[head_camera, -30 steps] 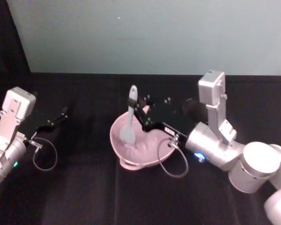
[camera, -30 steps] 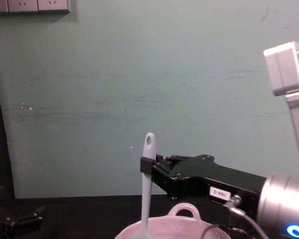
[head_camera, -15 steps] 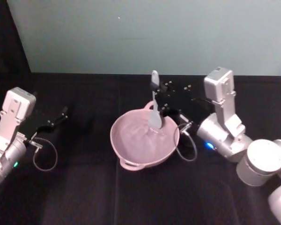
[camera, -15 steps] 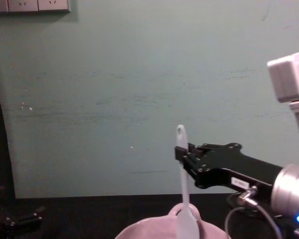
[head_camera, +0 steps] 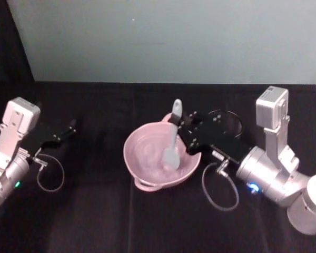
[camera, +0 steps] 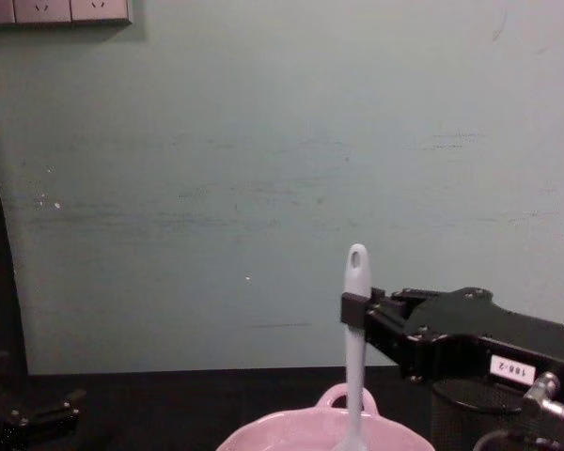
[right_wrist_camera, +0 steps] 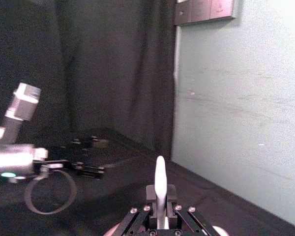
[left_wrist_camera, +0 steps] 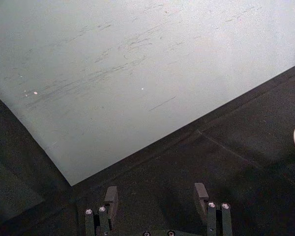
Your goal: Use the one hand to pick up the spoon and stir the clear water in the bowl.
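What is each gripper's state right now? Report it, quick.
Left gripper: open, holding nothing, parked on the left.
Right gripper: shut on the spoon, whose head is down in the bowl.

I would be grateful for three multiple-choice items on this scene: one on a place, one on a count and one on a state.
1. Where is the head of the white plastic spoon?
A. inside the pale pink glossy ceramic bowl
B. lying flat beside the bowl
C. held high above the bowl

2. How many end effectors touch the spoon?
A. none
B. one
C. two

3. How is the left end effector?
A. shut on the bowl's rim
B. open and empty
C. shut on a second spoon

Answers:
1. A: the head view shows the spoon's head down within the bowl's rim.
2. B: the right end effector alone clamps the handle.
3. B: the left wrist view shows its fingers apart with nothing between them.
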Robot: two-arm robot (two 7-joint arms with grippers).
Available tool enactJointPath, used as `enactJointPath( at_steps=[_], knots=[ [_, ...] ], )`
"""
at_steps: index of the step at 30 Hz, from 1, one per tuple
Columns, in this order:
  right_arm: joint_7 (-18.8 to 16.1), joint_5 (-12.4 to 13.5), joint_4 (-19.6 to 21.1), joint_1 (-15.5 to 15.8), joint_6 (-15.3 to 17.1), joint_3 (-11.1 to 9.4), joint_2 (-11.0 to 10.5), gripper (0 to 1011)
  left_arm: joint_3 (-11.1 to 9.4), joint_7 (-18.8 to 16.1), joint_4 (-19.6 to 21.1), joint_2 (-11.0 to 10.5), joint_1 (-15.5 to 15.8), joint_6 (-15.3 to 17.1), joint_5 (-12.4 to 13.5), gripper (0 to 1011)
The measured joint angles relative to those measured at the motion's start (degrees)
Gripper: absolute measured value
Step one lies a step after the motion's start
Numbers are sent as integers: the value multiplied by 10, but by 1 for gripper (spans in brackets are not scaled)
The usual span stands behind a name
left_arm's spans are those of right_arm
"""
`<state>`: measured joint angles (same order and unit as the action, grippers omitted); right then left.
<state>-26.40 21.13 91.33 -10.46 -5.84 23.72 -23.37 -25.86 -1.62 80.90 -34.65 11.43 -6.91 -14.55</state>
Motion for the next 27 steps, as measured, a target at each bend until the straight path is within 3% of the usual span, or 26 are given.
enactJointPath(
  at_steps=[5,11,16,20,27],
  knots=[
    [-10,13,14,10,11,11,9,111,0,0,0,0,0,0,0,1011],
    [1,4,-13,-2,-6,27,45,110,0,0,0,0,0,0,0,1011],
    [34,-28,-61,-23,-40,29,81,110,0,0,0,0,0,0,0,1011],
    [67,-63,-106,-44,-68,19,106,111,0,0,0,0,0,0,0,1011],
    [99,-102,-136,-63,-90,-6,109,111,0,0,0,0,0,0,0,1011]
  ],
)
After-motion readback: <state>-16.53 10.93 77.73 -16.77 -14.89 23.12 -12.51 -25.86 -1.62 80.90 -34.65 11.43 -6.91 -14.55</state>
